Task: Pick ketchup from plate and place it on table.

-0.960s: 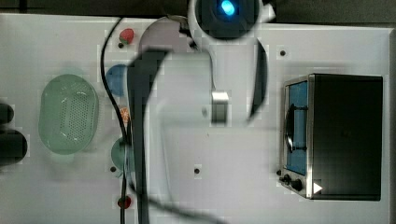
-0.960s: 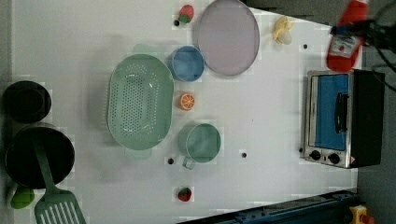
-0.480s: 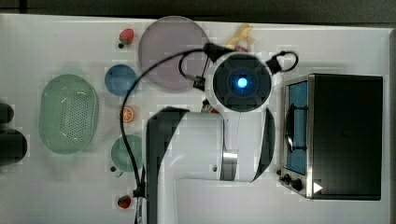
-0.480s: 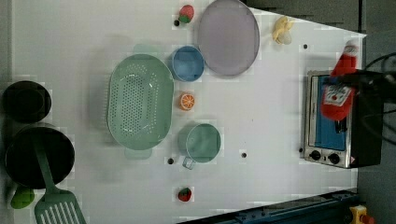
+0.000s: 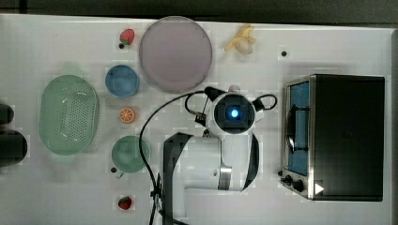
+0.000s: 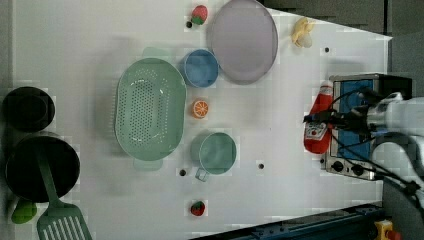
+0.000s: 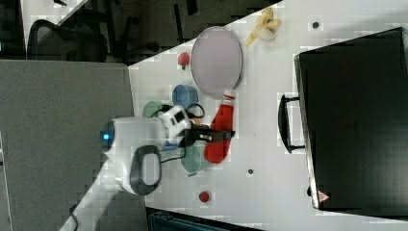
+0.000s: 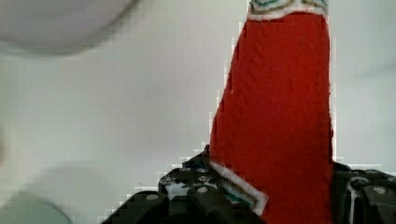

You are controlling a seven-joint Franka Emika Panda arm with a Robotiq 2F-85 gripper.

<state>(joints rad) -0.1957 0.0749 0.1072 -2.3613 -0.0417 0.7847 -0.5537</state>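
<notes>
The ketchup [image 6: 318, 125], a small red bottle with a white label, is held sideways in my gripper [image 6: 321, 119], which is shut on its middle. In the right view the ketchup [image 7: 220, 130] hangs over the white table [image 7: 269, 159], just past the plate's [image 7: 216, 62] near rim, with the gripper [image 7: 226, 135] across it. The wrist view has the red ketchup [image 8: 275, 116] between my fingers [image 8: 196, 189]. From the top view my arm [image 5: 233, 112] covers the bottle. The lilac-grey plate [image 5: 175, 54] is bare. The bottle is clear of the table.
A black toaster oven [image 5: 338, 136] stands at the top view's right. A blue bowl [image 5: 122, 80], green colander [image 5: 69, 114], green cup [image 5: 130, 153], orange slice [image 5: 126, 115], two strawberries [image 5: 126, 36] and a banana [image 5: 241, 43] lie around.
My arm has swung away from the plate towards the middle of the table, carrying the ketchup. In the left view the bottle has dropped from the upper right corner to beside the oven.
</notes>
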